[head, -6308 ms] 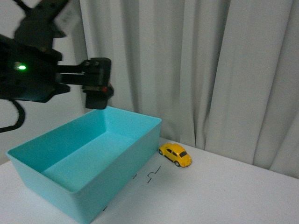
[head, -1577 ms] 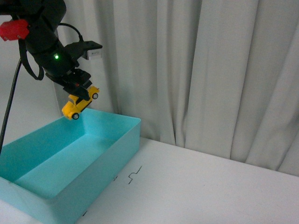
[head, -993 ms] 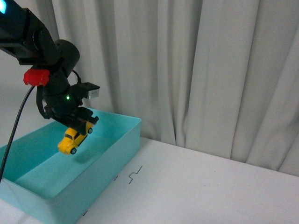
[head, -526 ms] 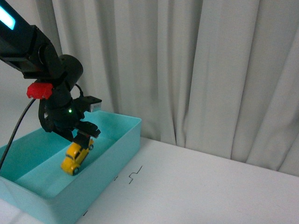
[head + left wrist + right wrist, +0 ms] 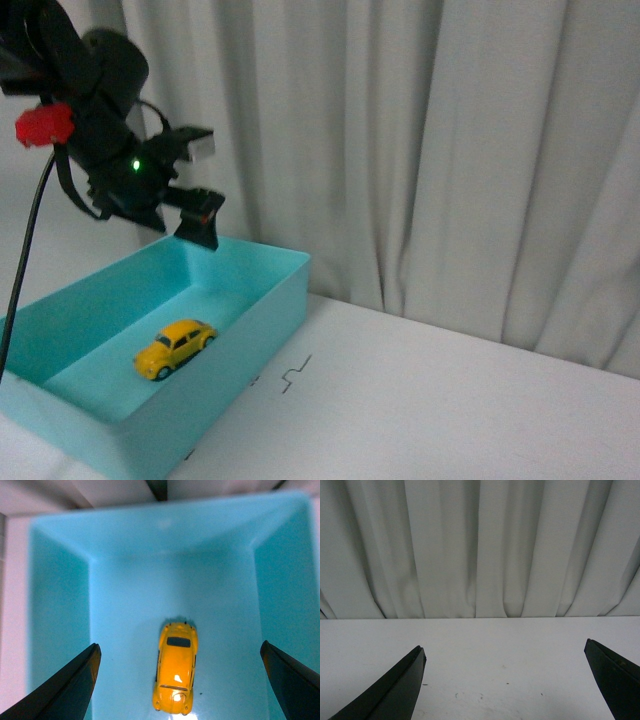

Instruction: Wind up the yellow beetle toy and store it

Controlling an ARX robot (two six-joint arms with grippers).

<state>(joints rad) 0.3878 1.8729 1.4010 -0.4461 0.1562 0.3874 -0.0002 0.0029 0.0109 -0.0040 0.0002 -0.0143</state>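
Inside teal bin [image 5: 272, 325], yellow beetle toy [image 5: 175, 348], left pincer [image 5: 178, 222] spread

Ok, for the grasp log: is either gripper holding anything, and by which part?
Nothing is held. The left gripper hangs open above the teal bin, where the yellow beetle toy sits on its wheels; the right gripper is open, empty.

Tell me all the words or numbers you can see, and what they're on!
No readable words or numbers anywhere.
Car: no letters show.
White tag above the bin: too blurred to read.
Black squiggle on the table: a drawn mark, not a letter.
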